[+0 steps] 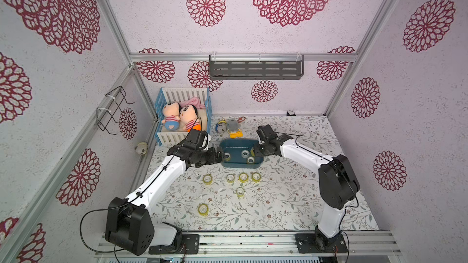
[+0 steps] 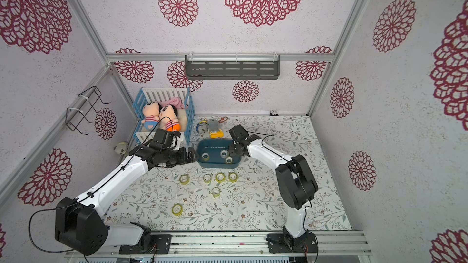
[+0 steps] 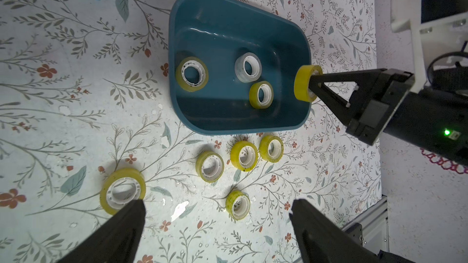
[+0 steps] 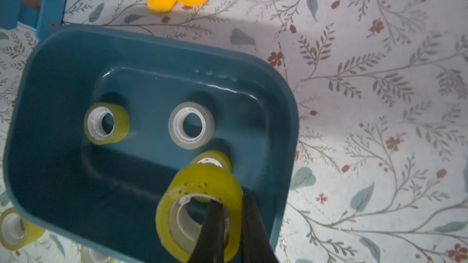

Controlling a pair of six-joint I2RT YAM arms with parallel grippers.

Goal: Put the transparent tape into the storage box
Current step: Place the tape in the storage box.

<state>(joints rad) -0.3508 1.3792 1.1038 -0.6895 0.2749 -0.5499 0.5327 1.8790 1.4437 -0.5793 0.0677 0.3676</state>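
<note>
Yellowish spare rolls (image 1: 240,191): six lie flat on the surface (image 1: 291,198), nearest the arm bases.
Left end effector (image 3: 216,204): fingers spread wide, empty, beside the box's left end.
Right end effector (image 3: 312,86): clenched on the transparent tape (image 4: 202,183), one finger through the core, one outside the wall.
Tape's lie: tilted, its axis along the fingers, hanging just inside the right end of the storage box (image 4: 152,46).
Release: free floor lies leftward, and three rolls (image 4: 191,127) are already inside.
</note>
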